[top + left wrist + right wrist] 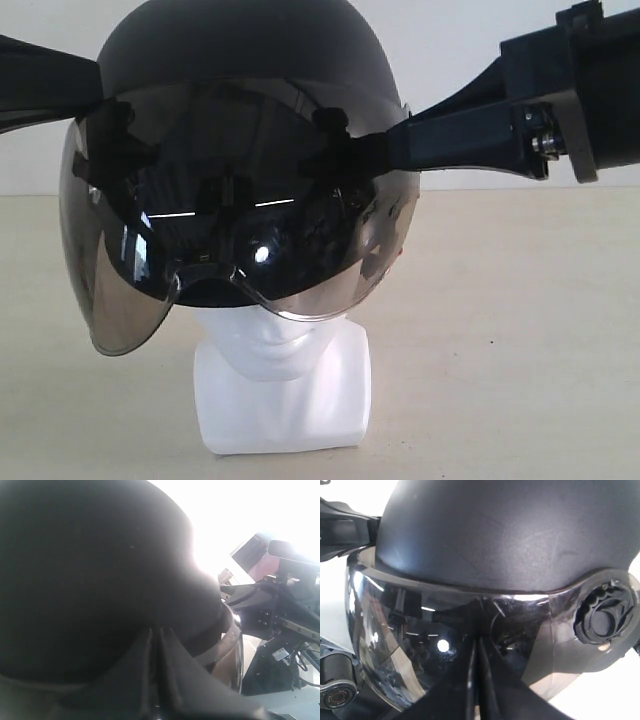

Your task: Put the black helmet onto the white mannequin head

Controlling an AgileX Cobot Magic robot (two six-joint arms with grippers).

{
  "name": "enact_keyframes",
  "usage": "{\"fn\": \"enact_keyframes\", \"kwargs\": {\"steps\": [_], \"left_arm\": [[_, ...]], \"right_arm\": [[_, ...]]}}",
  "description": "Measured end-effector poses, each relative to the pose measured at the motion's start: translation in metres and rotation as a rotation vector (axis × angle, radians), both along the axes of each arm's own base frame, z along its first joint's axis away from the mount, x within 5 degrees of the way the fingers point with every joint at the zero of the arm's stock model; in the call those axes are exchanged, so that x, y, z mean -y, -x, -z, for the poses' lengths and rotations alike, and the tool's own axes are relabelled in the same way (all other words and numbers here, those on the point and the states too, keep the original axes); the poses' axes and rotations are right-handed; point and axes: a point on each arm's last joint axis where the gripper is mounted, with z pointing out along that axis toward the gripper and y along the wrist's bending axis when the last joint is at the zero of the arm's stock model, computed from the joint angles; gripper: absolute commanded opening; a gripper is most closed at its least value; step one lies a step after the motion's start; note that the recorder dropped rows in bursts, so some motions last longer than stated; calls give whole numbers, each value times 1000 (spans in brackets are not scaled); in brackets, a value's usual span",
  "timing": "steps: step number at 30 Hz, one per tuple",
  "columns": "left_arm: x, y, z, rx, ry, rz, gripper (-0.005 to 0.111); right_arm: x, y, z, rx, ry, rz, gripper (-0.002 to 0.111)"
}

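On beige table (520, 350), centre: white mannequin head (285, 390), upright on its base. Chin, neck and base are visible. Upper face and crown are covered by the black helmet (240, 50) and its tinted visor (240, 230); whether fully seated, cannot tell. Left gripper (155, 632): fingers pressed together, nothing between, tips against helmet shell. Right gripper (478, 645): likewise closed, tips at visor.
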Motion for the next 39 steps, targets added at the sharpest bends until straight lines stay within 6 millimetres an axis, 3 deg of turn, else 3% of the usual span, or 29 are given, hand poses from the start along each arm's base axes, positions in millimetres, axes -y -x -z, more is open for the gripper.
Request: {"fn": "enact_keyframes", "kwargs": {"steps": [14, 25, 35, 39], "left_arm": [[0, 1, 3, -8, -3, 8, 4], [0, 1, 4, -6, -19, 16, 4], [1, 2, 4, 0, -19, 24, 4], [1, 5, -2, 33, 20, 26, 4]], "right_arm": [[4, 10, 20, -28, 65, -20, 0], [12, 30, -29, 195, -47, 71, 0], [13, 24, -42, 288, -124, 127, 0], [9, 12, -34, 250, -137, 125, 0]]}}
